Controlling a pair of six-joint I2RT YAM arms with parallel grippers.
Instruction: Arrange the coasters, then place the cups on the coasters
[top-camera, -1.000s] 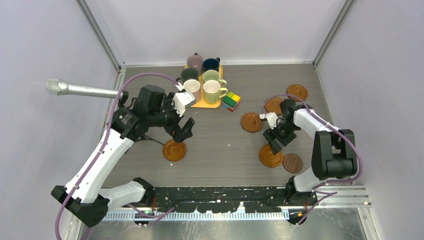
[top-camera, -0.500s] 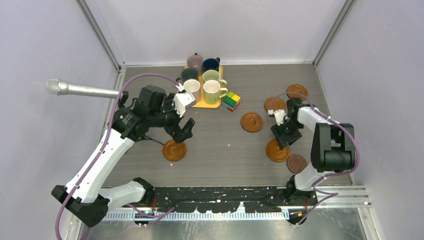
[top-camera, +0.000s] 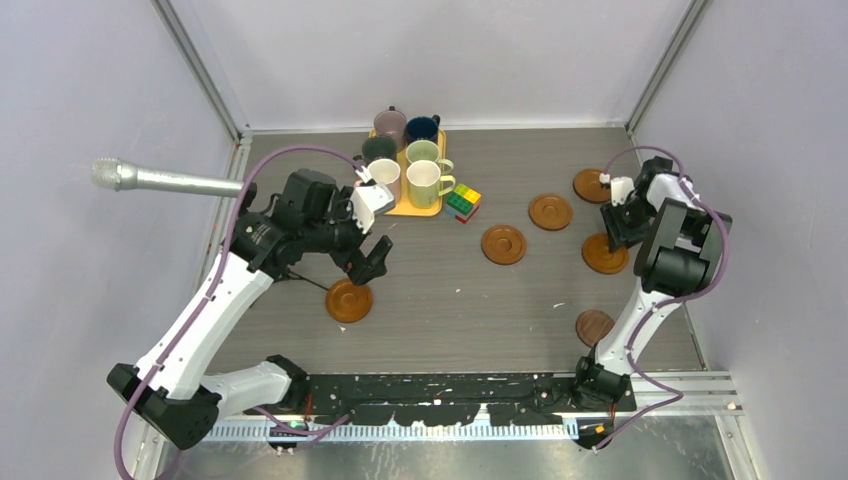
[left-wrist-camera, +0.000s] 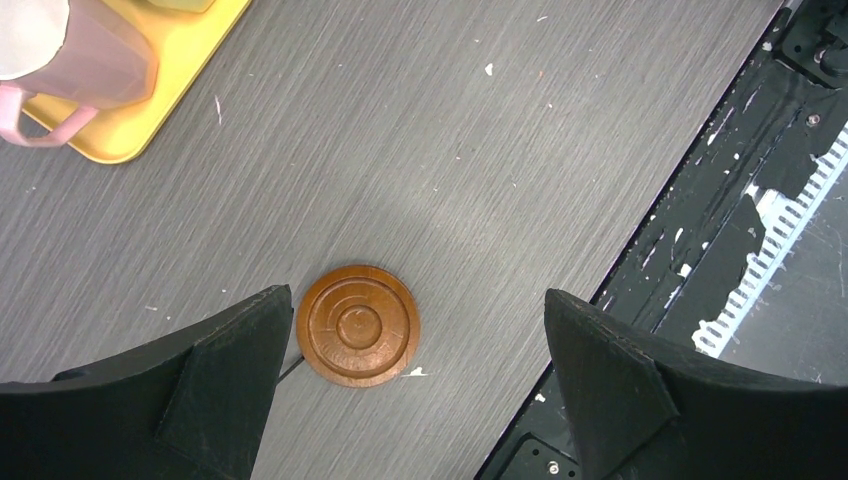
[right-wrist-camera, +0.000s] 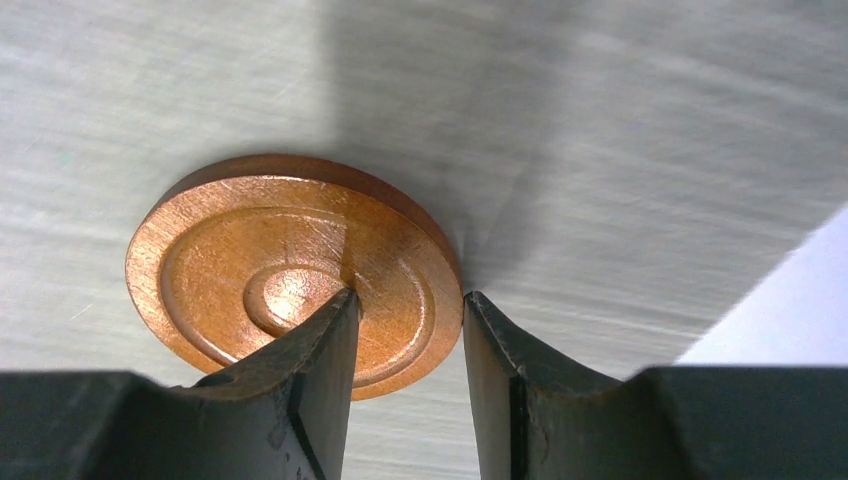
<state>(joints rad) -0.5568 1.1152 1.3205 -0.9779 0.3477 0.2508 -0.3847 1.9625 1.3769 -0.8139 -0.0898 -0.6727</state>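
Note:
Several brown coasters lie on the table: one at the left (top-camera: 349, 300), two mid-table (top-camera: 503, 244) (top-camera: 551, 211), one at the back right (top-camera: 594, 185), and a darker one (top-camera: 593, 326) near the front. My right gripper (top-camera: 612, 238) (right-wrist-camera: 408, 296) stands half-closed astride the rim of another coaster (top-camera: 605, 254) (right-wrist-camera: 290, 270). One finger rests on its top and the other sits just outside its edge. My left gripper (top-camera: 365, 262) (left-wrist-camera: 418, 293) hangs wide open above the left coaster (left-wrist-camera: 357, 325). Several cups (top-camera: 428, 182) stand on the yellow tray (top-camera: 425, 208).
A multicoloured cube (top-camera: 462, 201) sits right of the tray. A silver microphone (top-camera: 150, 179) juts in from the left wall. The right wall rises close beside the right arm. A black rail (top-camera: 450, 385) (left-wrist-camera: 720, 200) runs along the near edge.
My right gripper swept from the front right to the far right, and its coaster slid with it while the jaws narrowed. The left arm has not moved.

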